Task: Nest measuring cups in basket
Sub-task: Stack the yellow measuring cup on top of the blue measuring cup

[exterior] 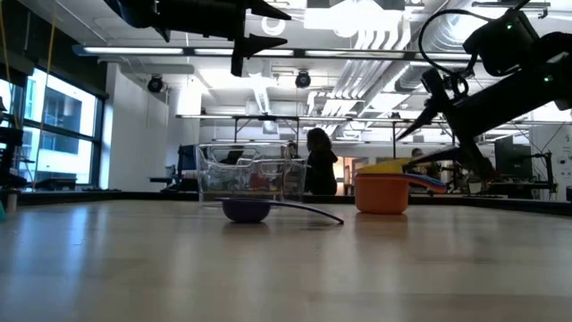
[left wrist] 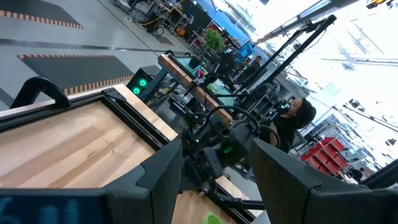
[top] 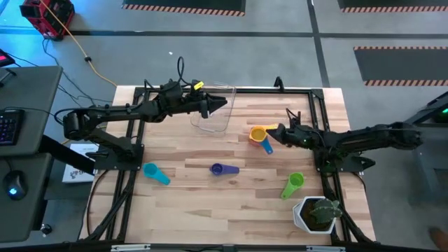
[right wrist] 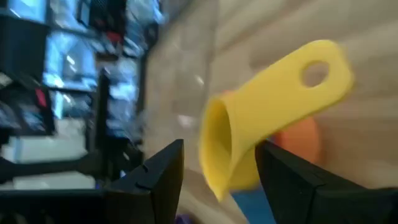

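A yellow measuring cup rests tilted on an orange cup, with a blue cup nested in the orange one, right of the table's middle. My right gripper is open, with one finger on each side of the yellow cup's bowl. Loose on the wood lie a teal cup, a purple cup and a green cup. The clear basket stands at the far middle. Over it my left gripper hangs high, open and with nothing between its fingers. My right gripper has its open fingers level on either side of the yellow cup's bowl, coming from the table's right. I cannot tell whether a finger touches the bowl. The cup lies on the orange cup, and its holed handle points to the table's right.
A white pot with a green plant stands at the near right corner. A black frame rail runs around the table top. Bare wood lies in the near middle between the purple and green cups. People show in the room beyond the table.
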